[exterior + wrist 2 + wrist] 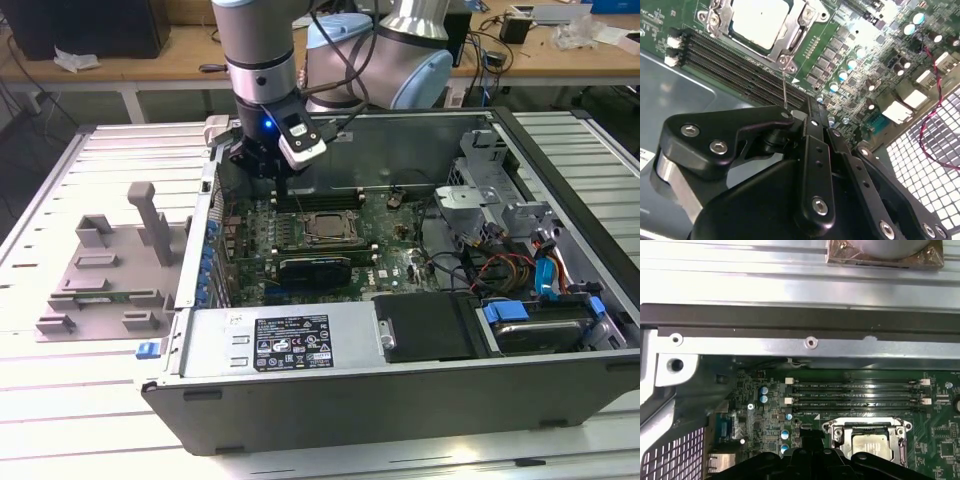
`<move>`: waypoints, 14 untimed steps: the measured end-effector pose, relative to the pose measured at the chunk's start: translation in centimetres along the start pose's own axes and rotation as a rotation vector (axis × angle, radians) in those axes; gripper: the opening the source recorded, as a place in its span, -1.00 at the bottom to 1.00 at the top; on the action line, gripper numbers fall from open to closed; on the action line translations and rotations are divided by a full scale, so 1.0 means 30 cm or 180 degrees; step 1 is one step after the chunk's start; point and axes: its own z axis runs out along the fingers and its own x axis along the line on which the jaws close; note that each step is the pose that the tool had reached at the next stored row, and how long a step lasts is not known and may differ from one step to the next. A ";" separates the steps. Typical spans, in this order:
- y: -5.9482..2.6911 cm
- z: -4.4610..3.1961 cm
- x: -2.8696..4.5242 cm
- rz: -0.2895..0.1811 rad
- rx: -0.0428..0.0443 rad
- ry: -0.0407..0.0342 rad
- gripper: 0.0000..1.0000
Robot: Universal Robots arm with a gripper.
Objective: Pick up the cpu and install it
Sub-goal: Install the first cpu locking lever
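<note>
Black claw [810, 107], fingers seemingly pressed together on nothing, hangs over the motherboard [860, 55] right by the thin wire lever [784, 86], probably to work that latch. Silver cpu [762, 20] lies seated inside the metal-framed socket [801, 26], so nothing needs carrying.

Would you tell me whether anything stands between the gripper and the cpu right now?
Only a thin metal rod, beside the socket frame, rises between the gripper and the cpu in the second wrist view; the cpu's top lies uncovered.
</note>
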 end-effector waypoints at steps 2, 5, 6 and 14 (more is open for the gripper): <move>0.000 0.000 0.000 0.0003 -0.0070 -0.0010 -0.79; 0.000 0.000 0.000 0.0005 -0.0116 -0.0015 -0.79; 0.000 0.000 0.000 0.0005 -0.0117 -0.0015 -0.79; -0.016 0.005 -0.133 0.0005 -0.0117 -0.0012 -0.79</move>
